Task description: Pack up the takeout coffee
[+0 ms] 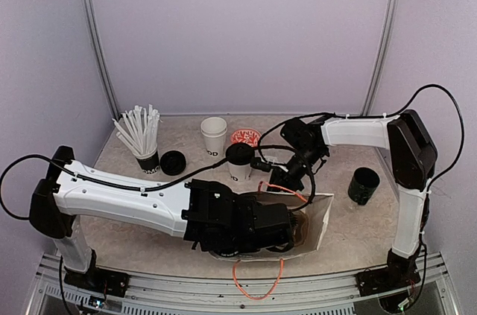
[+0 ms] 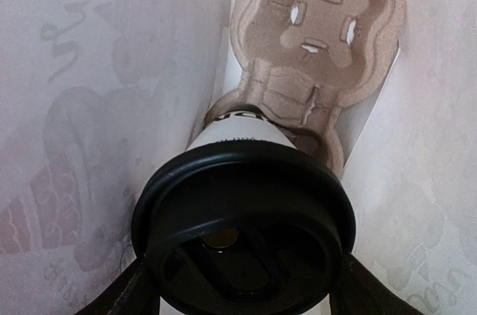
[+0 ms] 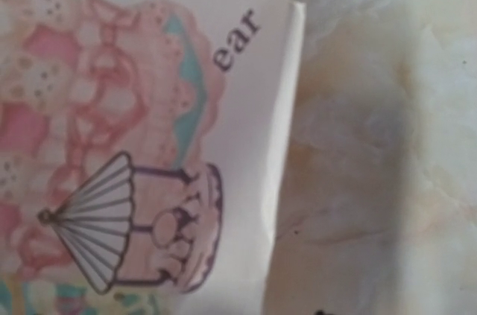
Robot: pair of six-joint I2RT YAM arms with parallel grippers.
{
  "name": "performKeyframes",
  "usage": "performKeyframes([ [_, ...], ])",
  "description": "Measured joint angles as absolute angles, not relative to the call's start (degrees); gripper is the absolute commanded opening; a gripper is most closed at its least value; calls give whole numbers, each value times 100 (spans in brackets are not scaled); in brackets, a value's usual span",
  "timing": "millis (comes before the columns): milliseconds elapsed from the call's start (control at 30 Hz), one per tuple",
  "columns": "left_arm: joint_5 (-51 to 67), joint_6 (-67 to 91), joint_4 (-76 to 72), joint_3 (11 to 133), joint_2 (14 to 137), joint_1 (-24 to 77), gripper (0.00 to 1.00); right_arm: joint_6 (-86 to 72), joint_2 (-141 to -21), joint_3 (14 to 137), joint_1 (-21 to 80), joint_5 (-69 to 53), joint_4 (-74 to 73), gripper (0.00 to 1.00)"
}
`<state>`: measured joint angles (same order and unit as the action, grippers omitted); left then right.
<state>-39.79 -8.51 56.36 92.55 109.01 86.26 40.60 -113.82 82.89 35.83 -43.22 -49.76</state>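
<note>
Paper bag (image 1: 319, 214) stands upright with its mouth facing up and pink printed figures on the outside. The left gripper (image 2: 246, 296) is deep inside the bag, fingers (image 2: 123, 296) clamped on either side of a lidded cup (image 2: 242, 144). The cup's black lid faces the wrist camera and its base points at a brown pulp cup carrier (image 2: 320, 39) at the bag's bottom; whether they touch is unclear.

Right gripper (image 1: 293, 175) sits at the bag's far edge by an orange handle (image 1: 287, 192). Its fingers are partly apart.

- **Just beyond the bag:** second lidded cup (image 1: 240, 160), upright.
- **Farther back:** open cup (image 1: 214, 136) and a pink patterned round (image 1: 245, 137).
- **Beyond the bag, to its left:** loose black lid (image 1: 173, 162) and cup of straws (image 1: 141, 140).
- **Right of the bag:** black pot (image 1: 364, 185), apart from it.

Table (image 1: 373, 237) is beige and marbled. Walls (image 1: 238, 32) are pale lilac, with two metal posts (image 1: 93, 32) behind.
</note>
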Motion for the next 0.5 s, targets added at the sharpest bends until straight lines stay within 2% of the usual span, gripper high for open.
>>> performKeyframes([
  [200, -3352, -633, 5988, 9601, 10919, 8475, 68, 4158, -11382, 8355, 3385, -4278, -5170, 43],
  [500, -2707, -414, 6405, 10038, 11172, 8265, 68, 4346, -11148, 8482, 2508, -4213, -5470, 44],
])
